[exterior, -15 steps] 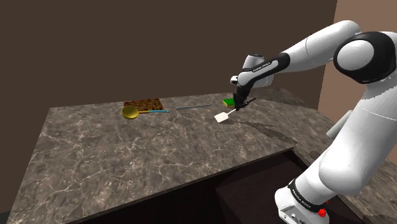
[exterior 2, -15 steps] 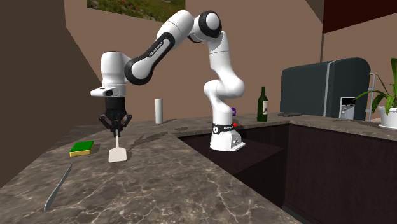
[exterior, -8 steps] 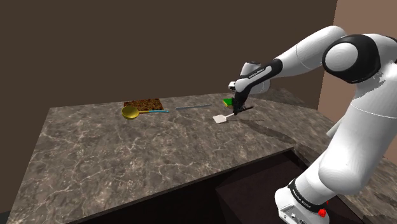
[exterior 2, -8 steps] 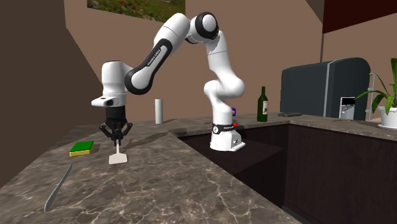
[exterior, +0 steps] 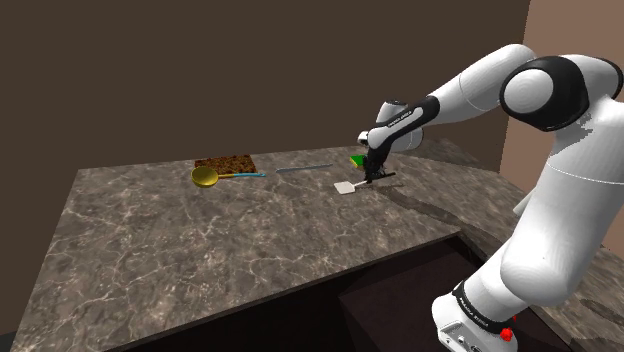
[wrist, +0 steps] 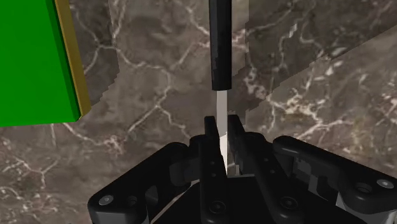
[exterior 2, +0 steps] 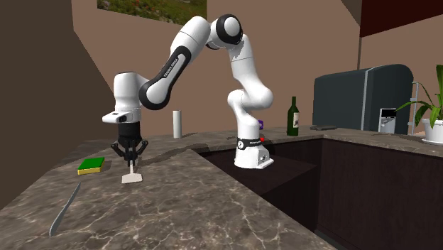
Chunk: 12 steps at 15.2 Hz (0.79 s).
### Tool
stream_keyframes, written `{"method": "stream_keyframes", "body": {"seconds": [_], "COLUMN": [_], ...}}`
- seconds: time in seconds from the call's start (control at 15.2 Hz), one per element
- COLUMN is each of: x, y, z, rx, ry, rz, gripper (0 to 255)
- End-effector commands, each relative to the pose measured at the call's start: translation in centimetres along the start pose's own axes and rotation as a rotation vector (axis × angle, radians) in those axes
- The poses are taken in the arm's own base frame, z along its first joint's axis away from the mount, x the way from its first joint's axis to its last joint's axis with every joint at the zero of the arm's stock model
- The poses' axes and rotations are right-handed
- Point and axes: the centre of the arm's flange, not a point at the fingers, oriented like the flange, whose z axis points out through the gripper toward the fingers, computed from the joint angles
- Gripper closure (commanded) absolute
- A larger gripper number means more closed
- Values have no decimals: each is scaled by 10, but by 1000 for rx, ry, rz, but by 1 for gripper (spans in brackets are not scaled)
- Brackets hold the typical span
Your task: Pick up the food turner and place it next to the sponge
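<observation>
The food turner (exterior 2: 130, 177) has a flat white blade (exterior: 345, 187) and a black handle (wrist: 219, 44). My gripper (exterior 2: 129, 160) is shut on its thin pale neck, fingertips (wrist: 208, 135) pinching it from both sides. The turner hangs tilted from the gripper (exterior: 375, 172), blade down at the marble countertop (exterior: 250, 230); I cannot tell whether the blade touches. The sponge (exterior 2: 91, 166), green on top with a yellow layer, lies flat on the counter just beside the gripper (wrist: 221, 130). The sponge (exterior: 358, 160) sits right beside the hand, and its green face (wrist: 32, 60) is a short gap from the turner.
A long grey knife (exterior 2: 64, 209) lies on the counter nearer the second exterior camera. A yellow spoon with a blue handle (exterior: 205, 177) and a brown patterned board (exterior: 224, 162) lie further along. A white cylinder (exterior 2: 177, 124) and dark bottle (exterior 2: 292, 117) stand behind. A dark recess (exterior 2: 284, 174) borders the counter.
The gripper has come down with the turner and drawn a little toward the sponge. The blade now sits lower, at the countertop. The grip has stayed shut.
</observation>
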Motion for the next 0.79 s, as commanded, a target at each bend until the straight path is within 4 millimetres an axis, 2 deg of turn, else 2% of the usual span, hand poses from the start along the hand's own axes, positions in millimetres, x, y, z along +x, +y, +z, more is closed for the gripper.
{"method": "stream_keyframes", "body": {"seconds": [0.0, 0.07, 0.13, 0.46, 0.73], "x": [0, 0, 0, 0, 0], "y": [0, 0, 0, 0, 0], "z": [0, 0, 0, 0, -50], "rx": [0, 0, 0, 0, 0], "ry": [0, 0, 0, 0, 0], "rz": [0, 0, 0, 0, 0], "gripper": [255, 255, 0, 0, 0]}}
